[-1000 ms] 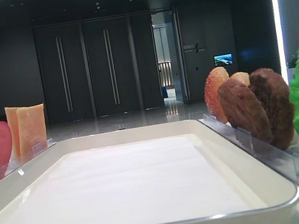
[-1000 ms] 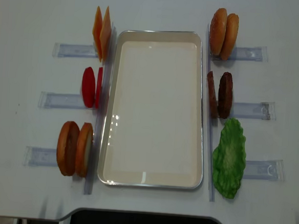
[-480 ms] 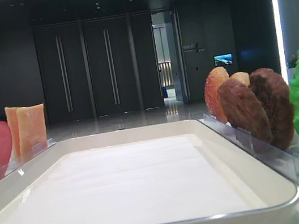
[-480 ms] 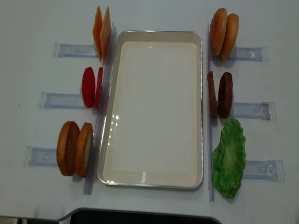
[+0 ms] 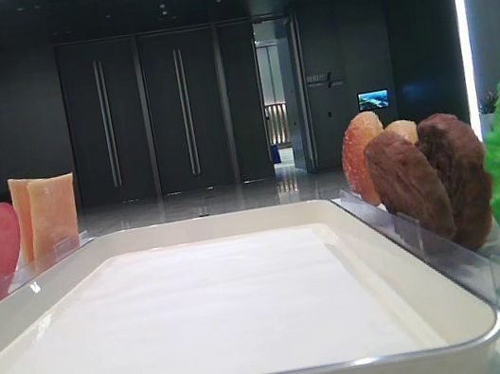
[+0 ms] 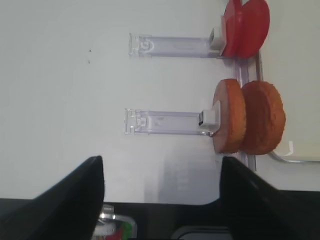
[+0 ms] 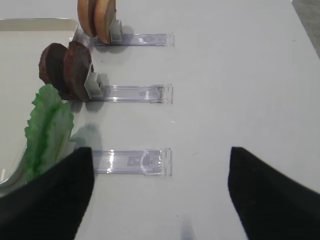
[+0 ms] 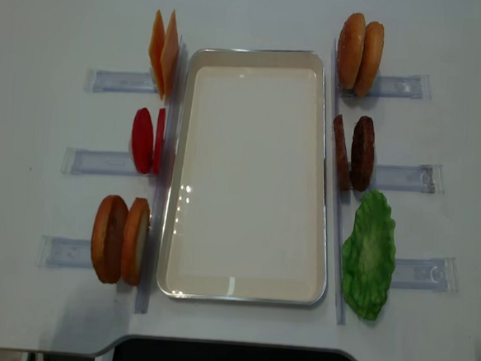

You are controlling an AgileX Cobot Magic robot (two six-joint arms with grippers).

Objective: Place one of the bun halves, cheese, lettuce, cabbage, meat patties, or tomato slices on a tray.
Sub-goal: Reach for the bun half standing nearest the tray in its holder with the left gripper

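The white tray (image 8: pixel 249 181) lies bare at the table's middle, and is seen low and close as tray (image 5: pixel 213 308). To its left stand cheese (image 8: pixel 163 53), tomato slices (image 8: pixel 147 140) and bun halves (image 8: pixel 121 240). On its right are more bun halves (image 8: pixel 361 44), meat patties (image 8: pixel 354 153) and lettuce (image 8: pixel 369 254). The cabbage is out of view. My left gripper (image 6: pixel 162 200) is open over the table's front edge, short of the bun halves (image 6: pixel 250 122). My right gripper (image 7: pixel 160 200) is open over bare table, right of the lettuce (image 7: pixel 47 130).
Clear acrylic holder rails (image 8: pixel 107 80) run outward from each food pair on both sides; one rail (image 7: pixel 132 162) lies just ahead of my right gripper. The table's front edge (image 8: pixel 229 345) is close in front of the tray. A dark hall lies beyond.
A dark part at the overhead view's lower left edge has shifted up along that edge. Tray and food have not moved.
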